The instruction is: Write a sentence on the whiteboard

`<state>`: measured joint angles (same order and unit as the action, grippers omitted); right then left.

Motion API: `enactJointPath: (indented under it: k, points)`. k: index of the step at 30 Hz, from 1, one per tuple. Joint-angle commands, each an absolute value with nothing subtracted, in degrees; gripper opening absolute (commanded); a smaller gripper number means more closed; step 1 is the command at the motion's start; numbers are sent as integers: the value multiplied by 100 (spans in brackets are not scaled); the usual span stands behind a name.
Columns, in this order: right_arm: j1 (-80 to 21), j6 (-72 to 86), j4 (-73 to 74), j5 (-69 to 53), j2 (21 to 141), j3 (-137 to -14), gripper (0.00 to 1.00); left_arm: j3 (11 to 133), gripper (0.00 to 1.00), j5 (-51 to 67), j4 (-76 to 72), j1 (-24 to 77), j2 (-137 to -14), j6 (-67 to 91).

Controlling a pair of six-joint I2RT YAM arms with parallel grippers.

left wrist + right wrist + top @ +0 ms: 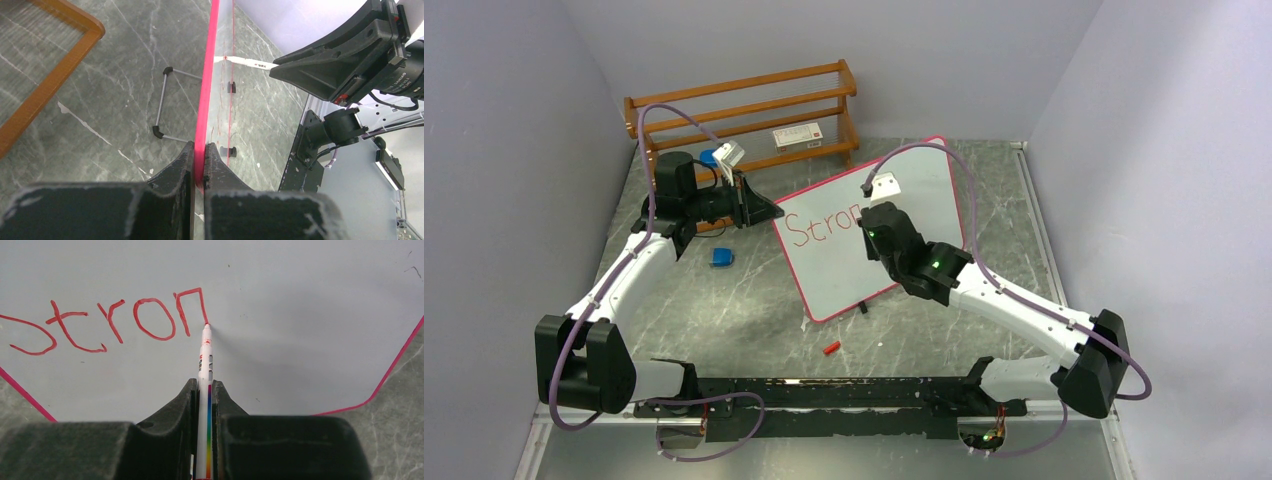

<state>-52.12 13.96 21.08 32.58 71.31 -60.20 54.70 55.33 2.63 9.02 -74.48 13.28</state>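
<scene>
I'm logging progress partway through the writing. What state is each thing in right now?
whiteboard: propped up, tilted on its wire stand.
sentence: unfinished, reads "Stron".
marker: uncapped, tip touching the board at the end of the n.
red cap: lying loose on the table, near the board.
left fingers: shut on the whiteboard's pink rim.
right fingers: shut on the marker.

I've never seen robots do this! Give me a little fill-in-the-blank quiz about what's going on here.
1. The red letters written so far spell ____.
2. The right pincer is shut on a ____.
3. The left pincer clamps the pink edge of the ____.

Missing words: Stron; marker; whiteboard.
</scene>
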Motion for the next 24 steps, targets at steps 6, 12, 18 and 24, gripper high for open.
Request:
enactJointPath:
  k: [6,12,18,24]
  points:
    - [-5174,1486,2148,3244,6999,-5921,0,5414,5,5388,745,1099,-7607,910]
    - [-5171,1488,2161,3273,6967,-5898,0,5419,5,5373,756,1099,-7620,907]
    - [-5169,1444,2001,3241,6772,-5836,0,5422,5,5364,757,1098,-7620,900]
    - [-5117,1337,1954,3261,6550,-5875,0,5432,5,5353,773,1098,-7613,892]
